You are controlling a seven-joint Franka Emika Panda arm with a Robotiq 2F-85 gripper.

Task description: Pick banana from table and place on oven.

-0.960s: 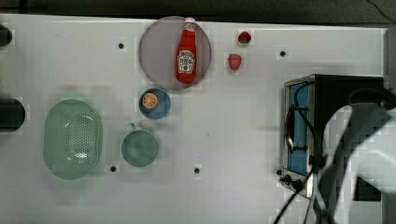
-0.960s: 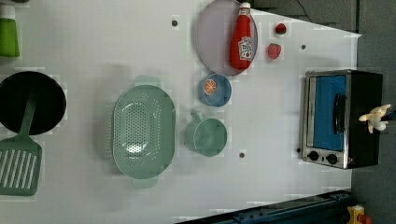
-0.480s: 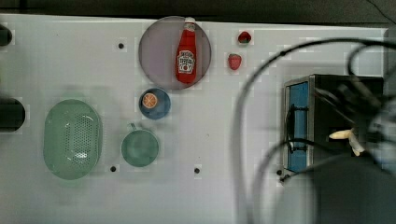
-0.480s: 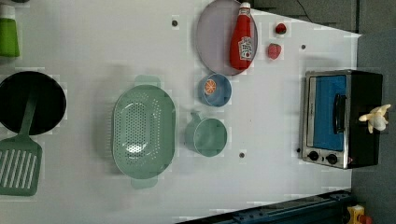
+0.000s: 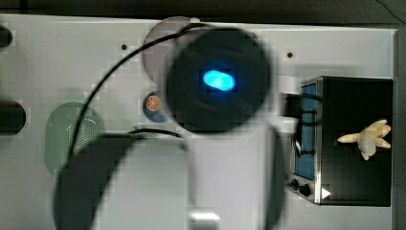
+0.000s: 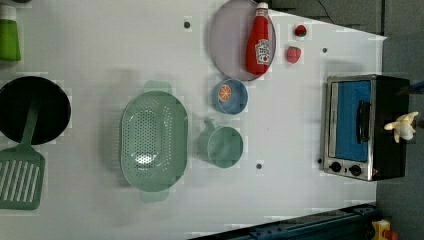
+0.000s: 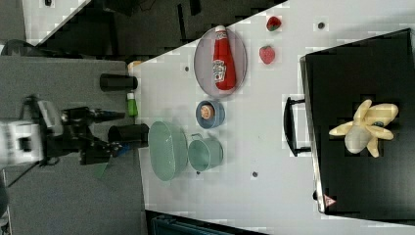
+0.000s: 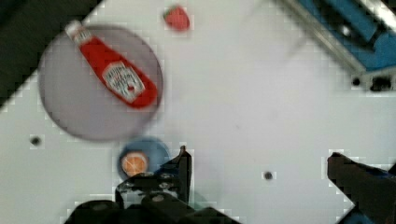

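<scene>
Banana (image 7: 364,128) lies on the oven (image 7: 362,196) top: placing looks done. Pincer (image 8: 257,179) spread, empty, over the counter (image 6: 100,50). Next: only withdraw.

The oven (image 7: 362,161) has a matt black top, a shiny metal front frame and blue-tinted glass. The ketchup bottle (image 6: 258,42) looks like glossy plastic; the perforated colander (image 6: 152,141) is smooth plastic on a matt white table (image 6: 100,55).
</scene>
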